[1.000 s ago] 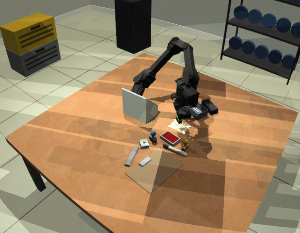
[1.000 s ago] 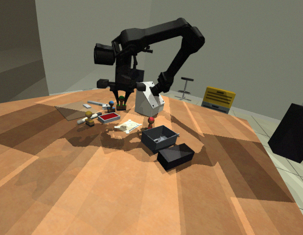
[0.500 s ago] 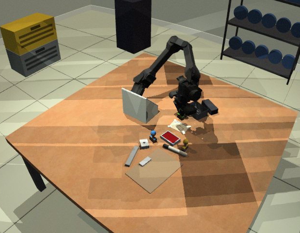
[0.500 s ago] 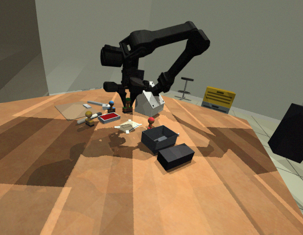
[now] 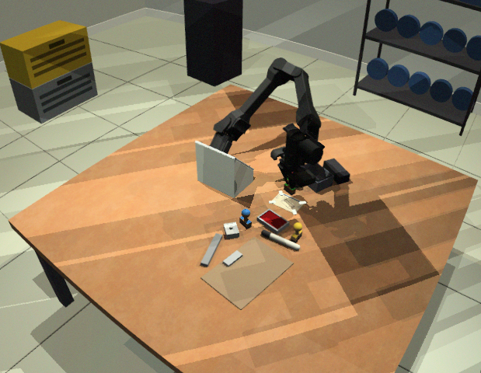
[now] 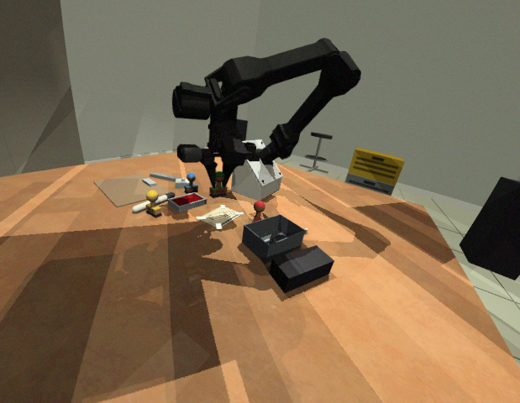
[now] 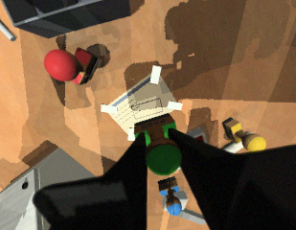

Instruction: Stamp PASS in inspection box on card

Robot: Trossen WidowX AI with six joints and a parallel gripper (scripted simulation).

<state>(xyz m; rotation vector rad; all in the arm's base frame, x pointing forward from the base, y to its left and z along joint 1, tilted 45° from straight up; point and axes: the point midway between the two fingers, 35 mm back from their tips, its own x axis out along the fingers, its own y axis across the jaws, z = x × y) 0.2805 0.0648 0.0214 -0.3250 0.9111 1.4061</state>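
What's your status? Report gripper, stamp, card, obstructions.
Gripper shut on green-knobbed stamp. Stamp held just above the near edge of the taped card; no print visible. Red stamp and ink pad stand apart from the card.

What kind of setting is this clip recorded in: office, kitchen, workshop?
Most likely a workshop or inspection station. A wooden bench carries stamps, a red ink pad and a taped-down card, and around it stand a yellow and grey tool cabinet and a metal rack of blue discs.
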